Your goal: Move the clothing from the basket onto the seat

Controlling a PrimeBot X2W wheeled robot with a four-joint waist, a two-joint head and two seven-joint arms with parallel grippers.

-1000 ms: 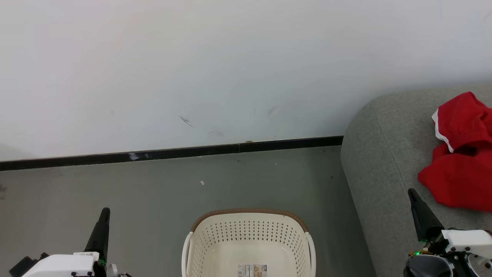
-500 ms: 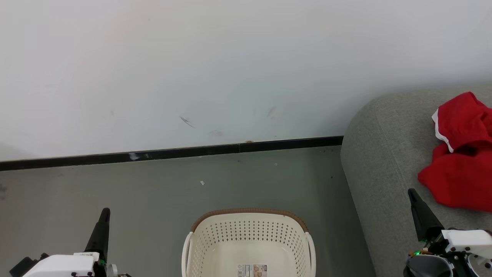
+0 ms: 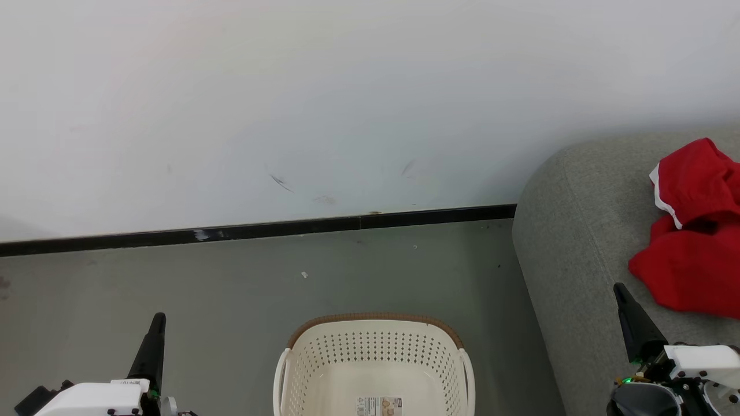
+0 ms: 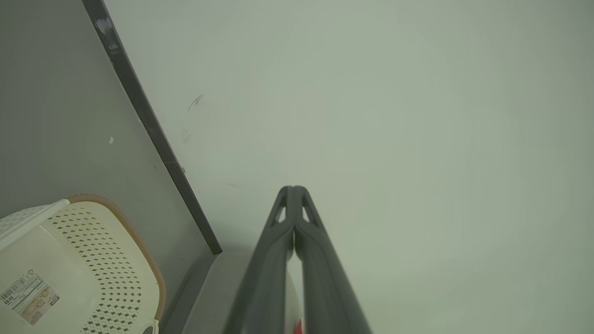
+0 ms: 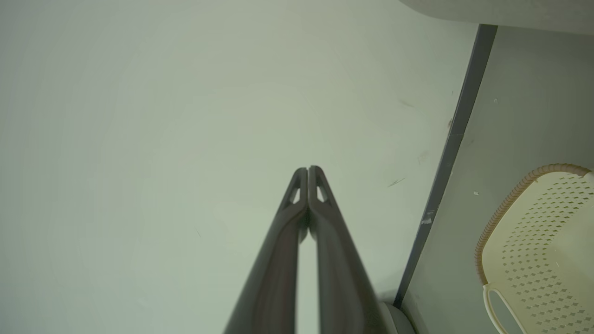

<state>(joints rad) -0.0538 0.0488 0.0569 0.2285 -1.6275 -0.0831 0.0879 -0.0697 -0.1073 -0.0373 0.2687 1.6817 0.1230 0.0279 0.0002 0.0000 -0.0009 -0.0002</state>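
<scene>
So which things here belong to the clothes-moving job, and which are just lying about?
Job: red clothing, heaped on the grey seat; cream basket on the floor.
Lying about: white scrap on the floor; black skirting; scuffed wall.

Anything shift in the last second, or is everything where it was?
Nothing visibly changed. The clothing still lies on the seat. The basket stands on the floor with no clothing in the part in view. The left gripper and right gripper stay shut, holding nothing.
</scene>
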